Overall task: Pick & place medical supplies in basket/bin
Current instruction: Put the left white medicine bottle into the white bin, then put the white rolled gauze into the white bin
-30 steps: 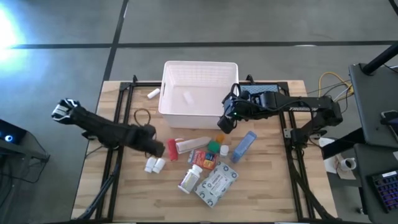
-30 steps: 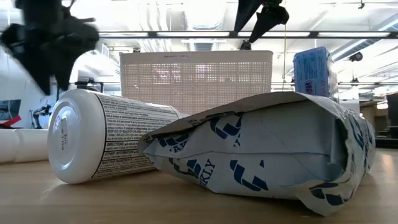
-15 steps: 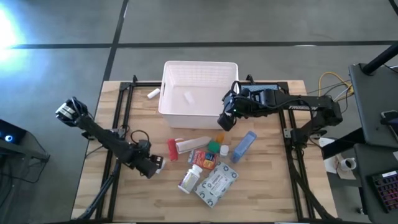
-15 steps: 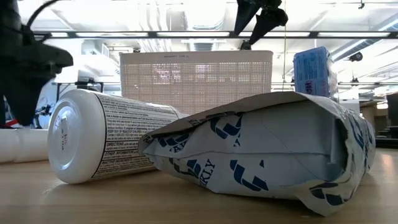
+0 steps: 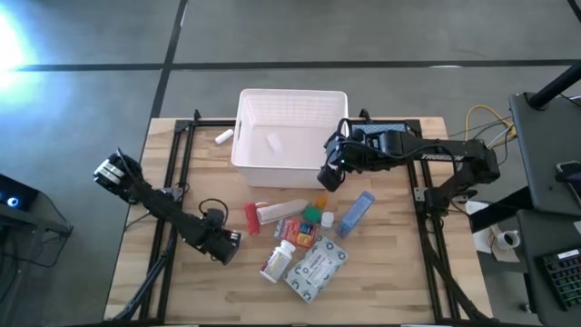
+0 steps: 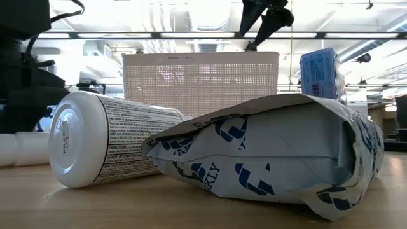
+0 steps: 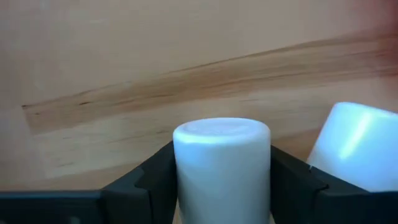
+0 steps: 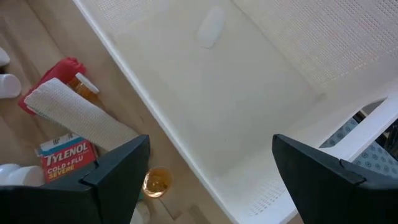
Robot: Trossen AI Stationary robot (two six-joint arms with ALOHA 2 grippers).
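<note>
The white latticed basket stands at the far middle of the table with one small white item inside. The supplies lie in front of it: red-capped tube, red-orange box, blue-white box, white pill bottle, grey-white packet, and green and orange bits. My left gripper is down at two small white bottles, shut on one; the other lies beside it. My right gripper hovers open over the basket's near right corner, holding nothing. My left gripper pinches the small white bottle's round body between its two fingers, one on each side. The fingers come slanting down from the table's left. The bottle's upper end stands out past the fingertips, and its lower part is hidden by the gripper.
A lone small white bottle lies left of the basket. A blue-teal pad lies right of the basket under my right arm. Black frame rails run along both table sides. Bare wood shows near the table's front edge.
My left gripper has moved toward the table's near edge and down, from above the tube's red cap to the two small white bottles on the table. The supplies have stayed in place.
</note>
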